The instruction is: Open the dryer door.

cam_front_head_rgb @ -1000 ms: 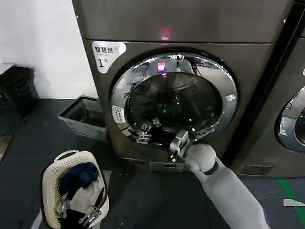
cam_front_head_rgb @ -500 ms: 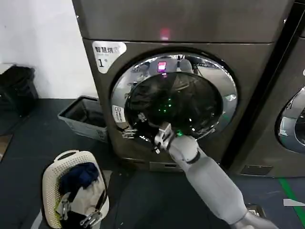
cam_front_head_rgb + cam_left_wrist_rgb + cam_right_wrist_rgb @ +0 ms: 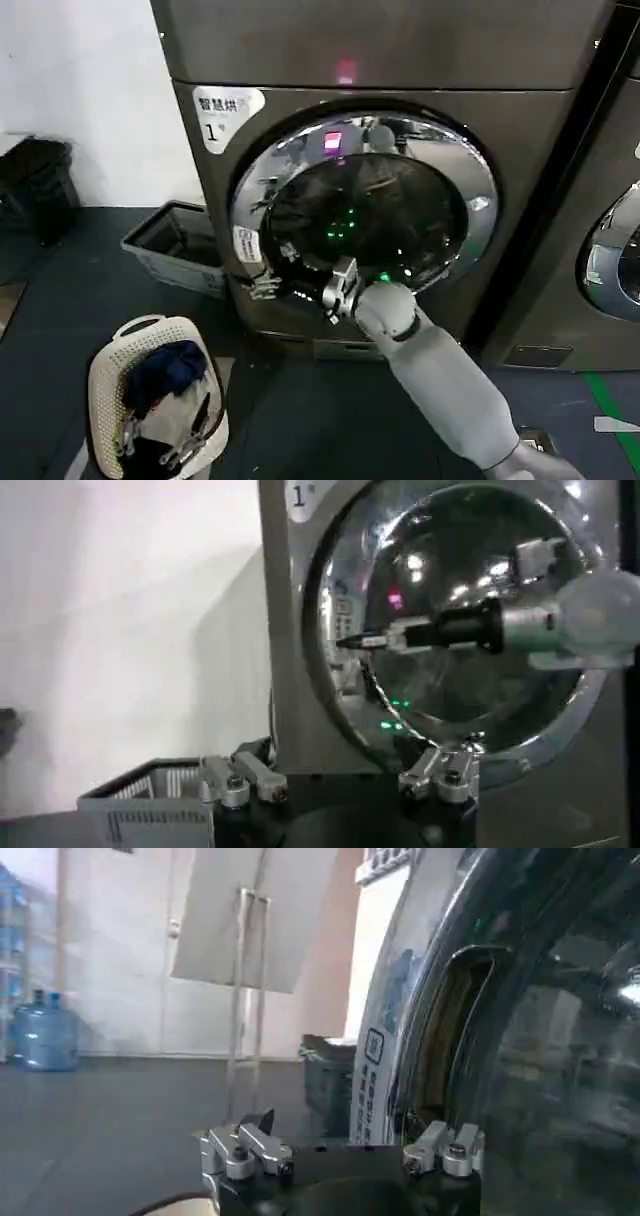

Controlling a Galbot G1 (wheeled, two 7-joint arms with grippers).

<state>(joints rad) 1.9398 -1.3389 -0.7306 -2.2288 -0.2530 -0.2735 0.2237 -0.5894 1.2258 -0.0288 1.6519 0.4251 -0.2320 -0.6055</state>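
The dryer door (image 3: 365, 215) is a big round porthole with a chrome rim and dark glass, on the grey-brown machine with the "1" sticker (image 3: 213, 130). My right gripper (image 3: 335, 290) is at the door's lower left rim, open, with nothing between its fingers. In the right wrist view the right gripper (image 3: 345, 1148) faces the door's edge (image 3: 430, 1048), where a dark gap shows beside the rim. The left wrist view shows the dryer door (image 3: 470, 610) with the right gripper (image 3: 360, 640) at its left rim. My left gripper (image 3: 340, 780) is open and idle, high over the basket.
A white laundry basket (image 3: 105, 375) with clothes stands on the floor at the front left. A grey bin (image 3: 175, 245) sits beside the dryer's left side. The neighbouring machine's chrome door (image 3: 610, 260) is at the right. Blue water bottles (image 3: 45, 1028) stand farther off.
My right gripper has moved left along the door's lower rim to its lower left. In the last half second it barely moved, and the door's left rim shifted slightly.
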